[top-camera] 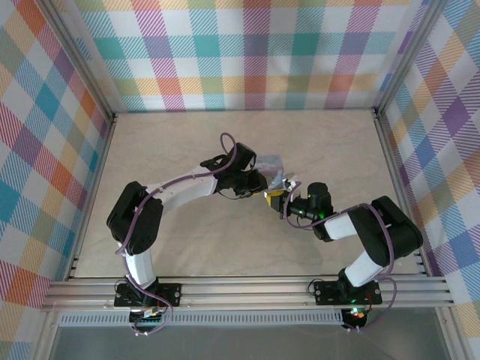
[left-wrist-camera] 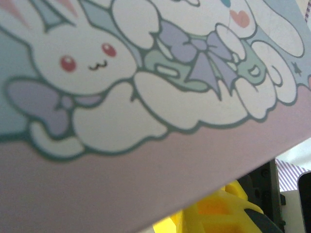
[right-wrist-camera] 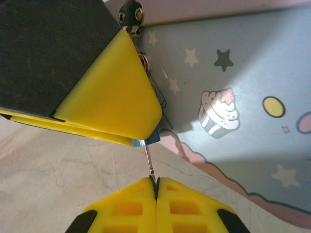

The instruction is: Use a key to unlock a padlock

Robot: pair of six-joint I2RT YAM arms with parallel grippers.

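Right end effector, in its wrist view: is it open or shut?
Shut. The right end effector has its two yellow fingers pressed together, no gap, pinching a thin silvery key that runs to the blue padlock.

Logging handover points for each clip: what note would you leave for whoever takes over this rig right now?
The left gripper looks closed on the padlock. A blue corner peeks out at its fingertips, close to the pale blue tin.
The right gripper is shut on the key, whose thin shank points up into the padlock's underside.
Done: both pieces are gripped and the key meets the lock. How deep it sits can't be told.
Left: seat the key if needed, turn it and free the loop. There is no sign yet that the lock has opened.
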